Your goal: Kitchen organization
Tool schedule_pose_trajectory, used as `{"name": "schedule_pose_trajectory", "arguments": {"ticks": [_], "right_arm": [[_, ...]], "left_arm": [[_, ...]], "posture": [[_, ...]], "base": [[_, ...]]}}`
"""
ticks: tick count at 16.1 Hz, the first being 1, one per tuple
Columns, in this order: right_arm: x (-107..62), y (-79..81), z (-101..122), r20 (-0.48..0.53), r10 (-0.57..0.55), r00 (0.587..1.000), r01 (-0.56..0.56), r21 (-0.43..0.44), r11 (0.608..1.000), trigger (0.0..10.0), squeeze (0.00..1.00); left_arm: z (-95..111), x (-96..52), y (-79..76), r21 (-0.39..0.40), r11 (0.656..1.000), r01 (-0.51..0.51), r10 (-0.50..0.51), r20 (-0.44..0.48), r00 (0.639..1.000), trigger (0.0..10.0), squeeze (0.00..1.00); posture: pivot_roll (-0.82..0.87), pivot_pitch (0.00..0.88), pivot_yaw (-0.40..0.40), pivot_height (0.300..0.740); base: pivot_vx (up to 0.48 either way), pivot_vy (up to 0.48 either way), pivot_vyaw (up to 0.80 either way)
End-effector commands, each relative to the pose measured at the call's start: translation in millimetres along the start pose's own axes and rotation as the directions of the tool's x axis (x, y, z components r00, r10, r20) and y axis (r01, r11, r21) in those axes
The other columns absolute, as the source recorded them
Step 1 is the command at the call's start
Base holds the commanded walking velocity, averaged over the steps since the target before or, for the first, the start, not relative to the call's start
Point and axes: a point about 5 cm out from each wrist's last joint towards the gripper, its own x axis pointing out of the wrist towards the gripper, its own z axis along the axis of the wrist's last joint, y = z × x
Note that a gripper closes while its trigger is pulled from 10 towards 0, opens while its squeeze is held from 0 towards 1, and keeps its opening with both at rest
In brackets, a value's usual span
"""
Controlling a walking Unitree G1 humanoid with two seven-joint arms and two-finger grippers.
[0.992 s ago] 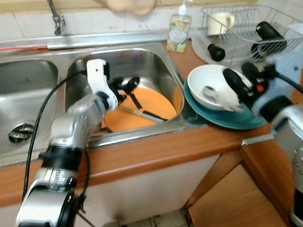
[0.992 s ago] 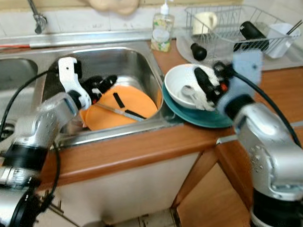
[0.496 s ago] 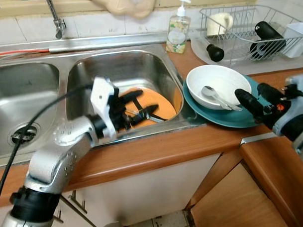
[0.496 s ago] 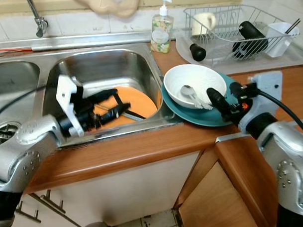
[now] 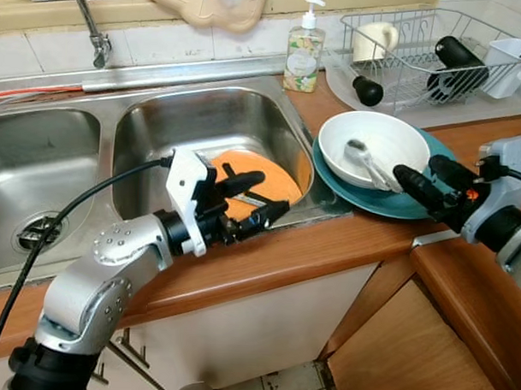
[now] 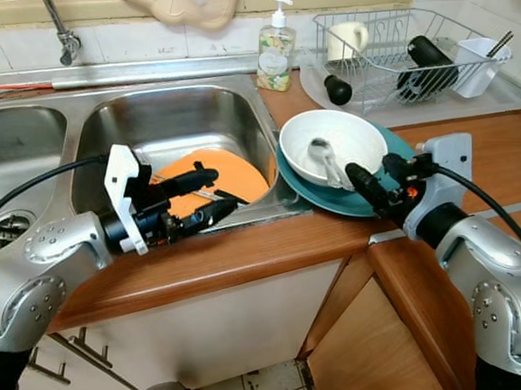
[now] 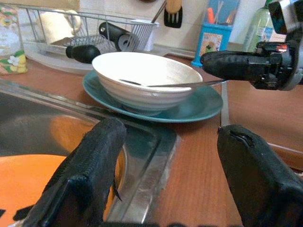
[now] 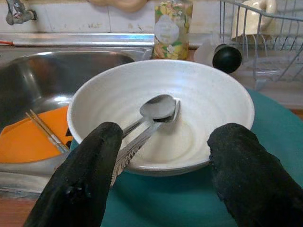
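Likely slick and breakable, the white bowl (image 8: 161, 118) wants a rim grip from the right gripper (image 8: 161, 189), fingers spread and empty.

We're in a home kitchen, no question. There's a double stainless sink (image 5: 39, 166) set into a wooden surface (image 5: 267, 259), with a tap (image 5: 93, 31) on the tiled wall behind it. In the right-hand basin, an orange plate (image 5: 274, 180) with cutlery lying on it. Beside the sink, a white bowl (image 5: 373, 148) holding a spoon (image 5: 364, 161) sits on a teal plate (image 5: 414, 205). A bottle of dish soap (image 5: 303, 49) stands at the back, and next to it a wire drying rack (image 5: 420, 46) carries a mug (image 5: 375, 38) and a white utensil holder (image 5: 507, 65). Below the surface, cupboard fronts and a tiled floor.
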Motion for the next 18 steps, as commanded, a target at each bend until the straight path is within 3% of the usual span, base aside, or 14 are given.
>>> {"name": "schedule_pose_trajectory", "arguments": {"ticks": [1,10,12,18], "right_arm": [[3.7,3.0,1,-0.002,0.016,1.000,-0.016,-0.005,1.000,10.0,0.00],[0.1,2.1,18,0.067,0.017,0.998,-0.016,-0.029,0.999,10.0,0.00],[0.1,9.3,20,0.068,0.062,0.996,-0.059,-0.051,0.997,10.0,0.00],[2.4,21.3,10,0.019,0.030,0.999,-0.029,-0.075,0.997,10.0,0.00]], "left_arm": [[2,-0.2,-3.4,0.006,1.000,0.019,-0.019,-0.005,1.000,10.0,0.00],[5,0.3,-3.6,0.012,1.000,0.025,-0.025,-0.009,1.000,10.0,0.00],[7,1.8,-4.0,-0.005,0.999,0.032,-0.032,0.016,0.999,10.0,0.00],[0,6.8,-11.0,-0.021,0.994,0.103,-0.103,-0.019,0.995,10.0,0.00]], "posture": [[-0.06,0.000,0.035,0.740],[-0.07,0.000,0.029,0.740],[-0.09,0.000,0.036,0.740],[-0.12,0.000,0.050,0.740]], "base": [[0.000,0.000,0.00],[0.000,0.000,0.00],[0.000,0.000,0.00],[0.000,0.000,0.00]]}}
